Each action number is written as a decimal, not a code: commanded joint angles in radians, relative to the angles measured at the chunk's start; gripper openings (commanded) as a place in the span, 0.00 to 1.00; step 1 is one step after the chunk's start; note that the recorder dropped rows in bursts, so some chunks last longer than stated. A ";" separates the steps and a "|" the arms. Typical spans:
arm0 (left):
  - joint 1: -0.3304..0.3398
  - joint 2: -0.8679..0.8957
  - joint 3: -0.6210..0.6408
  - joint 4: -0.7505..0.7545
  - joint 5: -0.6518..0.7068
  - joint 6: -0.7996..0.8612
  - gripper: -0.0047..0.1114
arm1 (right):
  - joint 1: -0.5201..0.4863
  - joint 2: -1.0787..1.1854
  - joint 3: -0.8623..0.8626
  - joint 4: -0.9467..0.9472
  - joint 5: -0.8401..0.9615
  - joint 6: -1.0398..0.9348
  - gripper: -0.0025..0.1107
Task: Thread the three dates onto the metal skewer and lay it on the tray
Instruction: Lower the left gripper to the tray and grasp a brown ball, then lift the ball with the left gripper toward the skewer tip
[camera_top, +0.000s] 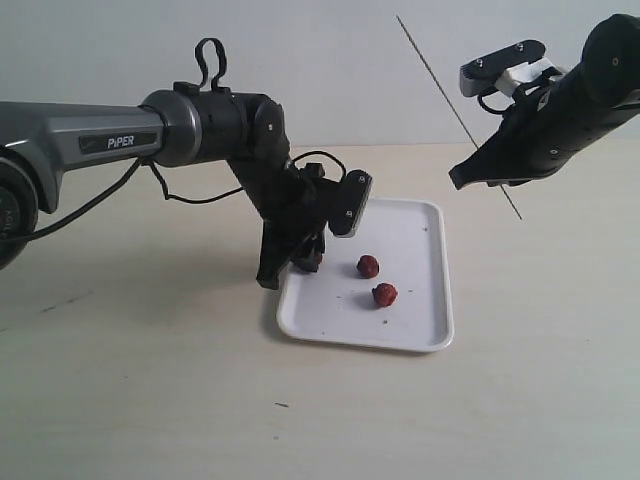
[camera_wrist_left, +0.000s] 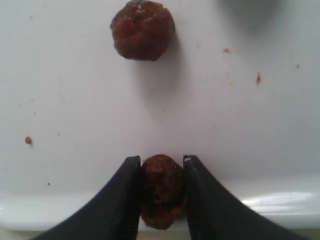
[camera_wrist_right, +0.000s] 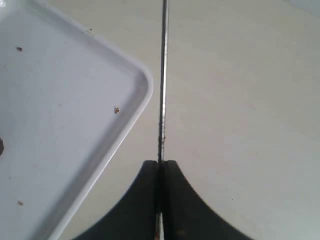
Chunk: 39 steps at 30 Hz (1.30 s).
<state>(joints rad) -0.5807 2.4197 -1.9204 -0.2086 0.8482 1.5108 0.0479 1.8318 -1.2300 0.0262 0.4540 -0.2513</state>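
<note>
Plainly, the left gripper (camera_wrist_left: 161, 161) is pinching one date (camera_wrist_left: 161, 192) between its two black fingers, pressed in on either flank, right over the near rim of the tray (camera_wrist_left: 60, 210); the fruit fills the gap, so the pads are touching it on both sides. A second date (camera_top: 368, 266) and a third date (camera_top: 384, 294) lie loose on the tray floor, out ahead of that gripper's tips and apart from each other; in the exterior view the arm hides the pinched one.

The right gripper (camera_wrist_right: 160, 165) is pressed together on the metal skewer (camera_wrist_right: 163, 75), which runs straight out beyond its fingertips, off to the side of the tray and above the table (camera_top: 150, 400).

The dates look light, soft and a little tacky, with wrinkled skin; they should grip well but squash or tear under a hard squeeze, so a gentle hold across the middle seems right, leaving both ends free for the point to pass. Whether there is a stone inside I cannot tell.

The skewer looks stiff, smooth and very thin; it may swivel or slide between the pads when pushed against a fruit, so a firm clamp well back from the piercing end is probably best.
</note>
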 joint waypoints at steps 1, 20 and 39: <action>0.003 0.004 -0.009 -0.056 0.001 -0.053 0.29 | -0.001 0.001 -0.007 0.000 -0.012 -0.010 0.02; 0.303 -0.135 -0.054 -0.730 0.231 -0.133 0.29 | -0.001 0.001 -0.004 0.023 0.277 -0.552 0.02; 0.432 -0.124 -0.056 -0.930 0.373 -0.137 0.29 | -0.003 0.019 -0.002 0.354 0.313 -0.959 0.02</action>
<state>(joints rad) -0.1499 2.2980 -1.9675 -1.0964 1.2128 1.3788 0.0479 1.8497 -1.2300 0.3535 0.7941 -1.1978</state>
